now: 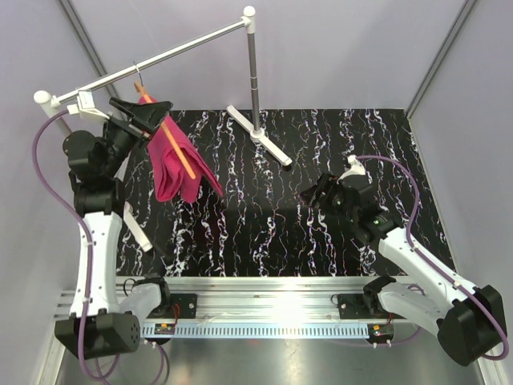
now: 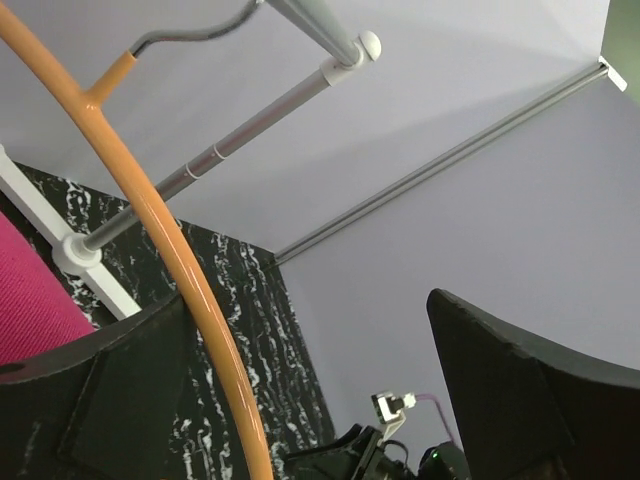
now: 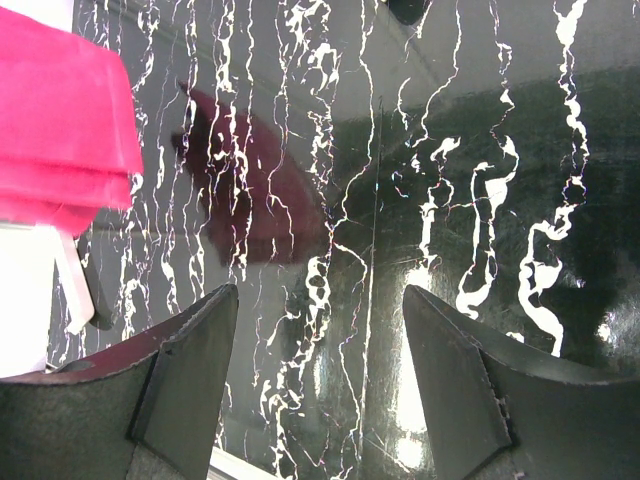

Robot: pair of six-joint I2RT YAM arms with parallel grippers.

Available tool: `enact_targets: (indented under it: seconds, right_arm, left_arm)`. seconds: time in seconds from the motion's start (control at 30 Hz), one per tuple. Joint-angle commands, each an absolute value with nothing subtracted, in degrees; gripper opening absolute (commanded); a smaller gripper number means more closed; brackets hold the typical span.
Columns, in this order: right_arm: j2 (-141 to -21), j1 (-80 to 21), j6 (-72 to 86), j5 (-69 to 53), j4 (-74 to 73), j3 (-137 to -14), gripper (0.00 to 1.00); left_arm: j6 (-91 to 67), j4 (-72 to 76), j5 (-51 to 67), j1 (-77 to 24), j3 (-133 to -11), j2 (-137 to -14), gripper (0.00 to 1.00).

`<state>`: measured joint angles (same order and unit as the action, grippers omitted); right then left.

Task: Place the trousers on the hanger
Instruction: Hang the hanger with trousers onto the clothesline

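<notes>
Magenta cloth trousers [image 1: 172, 168] draped over thin orange hanger [image 2: 150, 200]; left hand [image 2: 310, 300] apart astride it, right hand [image 3: 320, 292] apart. Likely next: withdraw cleanly.

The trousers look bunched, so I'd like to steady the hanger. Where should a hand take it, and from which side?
Take the hanger by its bare orange arm, just below the hook, above the trousers, from the left arm's side. That stretch is thin, uncovered and runs between the fingers of the open left hand.
</notes>
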<state>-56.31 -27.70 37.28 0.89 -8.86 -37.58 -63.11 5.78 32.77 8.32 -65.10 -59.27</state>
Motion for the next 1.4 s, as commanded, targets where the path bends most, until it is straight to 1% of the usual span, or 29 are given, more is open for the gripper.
enact_targets:
  seconds: [0.0, 0.23, 0.43, 0.63, 0.7, 0.87, 0.97, 1.03, 1.13, 1.37]
  right_arm:
    - [-56.16, -27.95, 36.91, 1.41, -6.94, -37.44, 0.75]
    - [-55.2, -27.86, 36.21, 3.34, -9.05, -37.79, 0.75]
    - [-54.67, -27.86, 36.3, 3.6, -9.75, -37.53, 0.75]
    - [-53.97, -27.86, 36.48, 3.78, -9.67, -36.91, 0.75]
    - [-53.62, -27.86, 36.3, 4.22, -10.37, -37.0, 0.75]
    - [-51.77, -27.86, 35.42, 6.15, -12.74, -37.09, 0.75]
    - [-50.54, -27.77, 35.16, 6.68, -13.53, -36.91, 0.75]
    - [-50.19, -27.77, 35.07, 7.12, -13.97, -37.0, 0.76]
    - [-50.01, -27.77, 34.98, 7.38, -14.59, -37.09, 0.76]
    - [-48.78, -27.77, 35.16, 7.65, -15.47, -37.35, 0.76]
  left_arm:
    - [-52.58, 0.21, 33.32, 8.44, -68.82, -53.1, 0.99]
    - [-38.34, -12.82, 29.19, 8.35, -64.69, -42.65, 0.99]
    - [-33.14, -21.53, 26.9, 8.35, -59.16, -37.89, 0.99]
    - [-29.28, -27.59, 18.3, 8.35, -53.53, -34.11, 0.99]
    - [-28.92, -29.26, 13.11, 8.35, -51.25, -32.7, 0.99]
    - [-28.56, -30.14, 5.74, 8.35, -42.57, -27.78, 0.99]
    - [-29.34, -31.54, 3.96, 8.26, -39.3, -25.84, 0.99]
    - [-29.7, -30.85, 5.79, 8.35, -38.85, -24.45, 0.99]
    - [-30.32, -30.93, 3.87, 8.26, -37.88, -23.2, 0.99]
    - [-30.94, -30.32, 4.66, 8.35, -37.09, -23.82, 0.99]
